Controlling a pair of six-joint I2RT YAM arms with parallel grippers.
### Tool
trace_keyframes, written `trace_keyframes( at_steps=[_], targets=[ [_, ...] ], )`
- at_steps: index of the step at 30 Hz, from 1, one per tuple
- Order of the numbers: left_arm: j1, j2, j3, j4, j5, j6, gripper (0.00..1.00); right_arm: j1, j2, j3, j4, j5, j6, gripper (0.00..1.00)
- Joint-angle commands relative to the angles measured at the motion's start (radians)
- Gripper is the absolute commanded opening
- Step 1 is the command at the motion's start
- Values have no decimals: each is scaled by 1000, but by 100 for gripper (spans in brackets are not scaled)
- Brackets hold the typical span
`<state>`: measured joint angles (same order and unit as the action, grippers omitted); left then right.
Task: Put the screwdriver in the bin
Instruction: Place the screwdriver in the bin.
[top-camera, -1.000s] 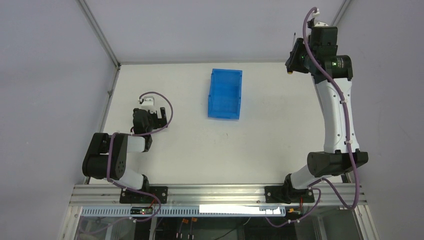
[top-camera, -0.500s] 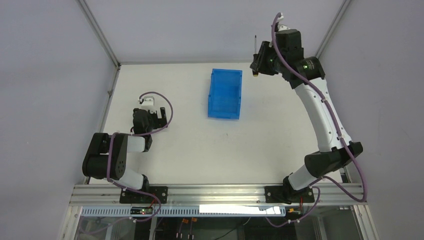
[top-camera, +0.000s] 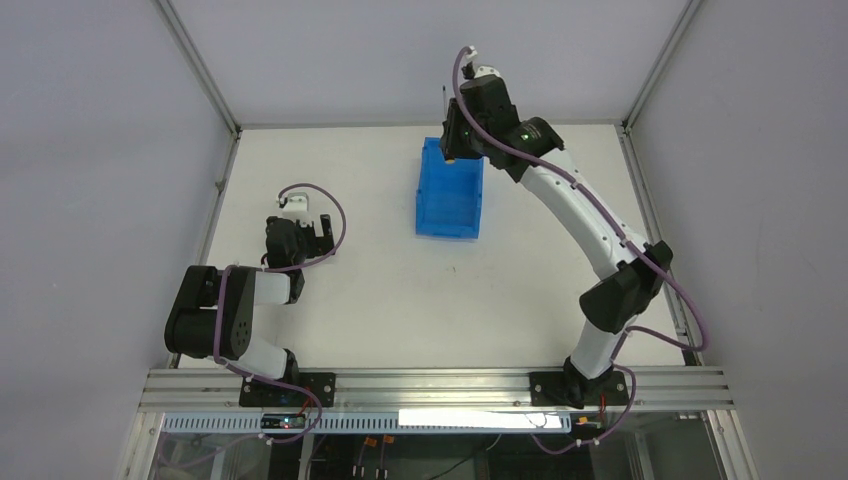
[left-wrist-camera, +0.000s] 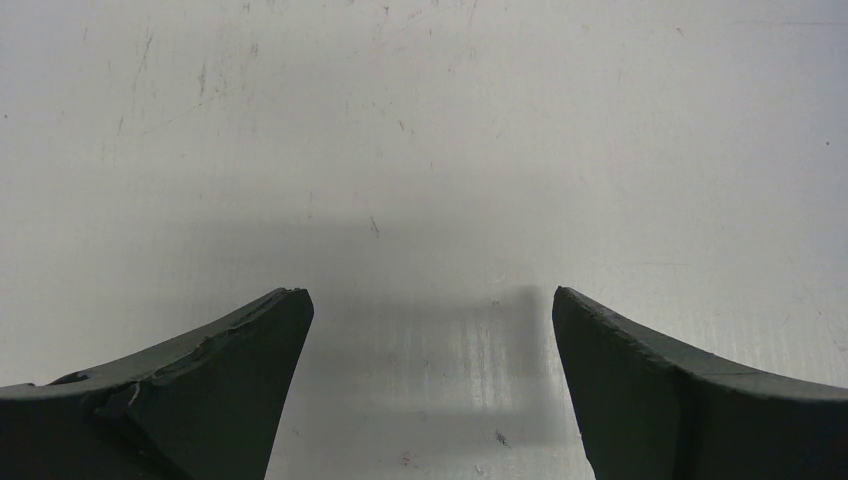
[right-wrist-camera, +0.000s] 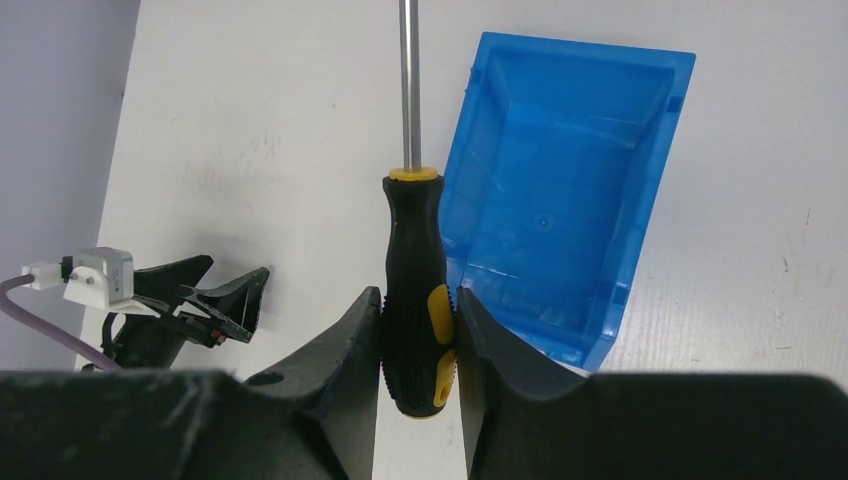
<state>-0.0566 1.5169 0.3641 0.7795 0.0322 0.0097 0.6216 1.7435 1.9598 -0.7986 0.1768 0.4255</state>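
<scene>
My right gripper (right-wrist-camera: 418, 300) is shut on the black-and-yellow handle of the screwdriver (right-wrist-camera: 416, 290), whose thin metal shaft points away from the wrist. In the top view the right gripper (top-camera: 452, 140) hangs in the air over the far left corner of the blue bin (top-camera: 450, 200), with the screwdriver (top-camera: 447, 125) in it. The right wrist view shows the bin (right-wrist-camera: 560, 200) below, empty, just right of the screwdriver. My left gripper (top-camera: 318, 233) is open and empty, low over the table at the left; its jaws stand wide apart over bare table (left-wrist-camera: 430, 300).
The white table (top-camera: 420, 300) is closed in by grey walls at the back and both sides. A metal rail (top-camera: 430, 385) runs along the near edge. The left arm (top-camera: 225, 310) is folded at the near left.
My right arm has swung left from the far right corner, carrying the screwdriver to above the bin's far left corner. The left arm has not moved.
</scene>
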Motion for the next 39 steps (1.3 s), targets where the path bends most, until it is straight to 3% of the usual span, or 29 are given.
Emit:
trace_keyframes(
  at_steps=[1,17,27,33,39],
  targets=[
    [13,-9,18,27,-1,-7,100,14,13,15,105,70,27,1],
    [13,-9,18,27,-1,-8,100,20,116,-345,356,124,12,1],
    [12,-9,18,27,0,-8,100,20,245,-453,458,154,7,2],
    [12,-9,18,27,0,-8,100,18,296,-468,473,148,6,16],
    [14,-10,18,27,0,-8,100,18,299,-451,455,147,-2,42]
  ],
)
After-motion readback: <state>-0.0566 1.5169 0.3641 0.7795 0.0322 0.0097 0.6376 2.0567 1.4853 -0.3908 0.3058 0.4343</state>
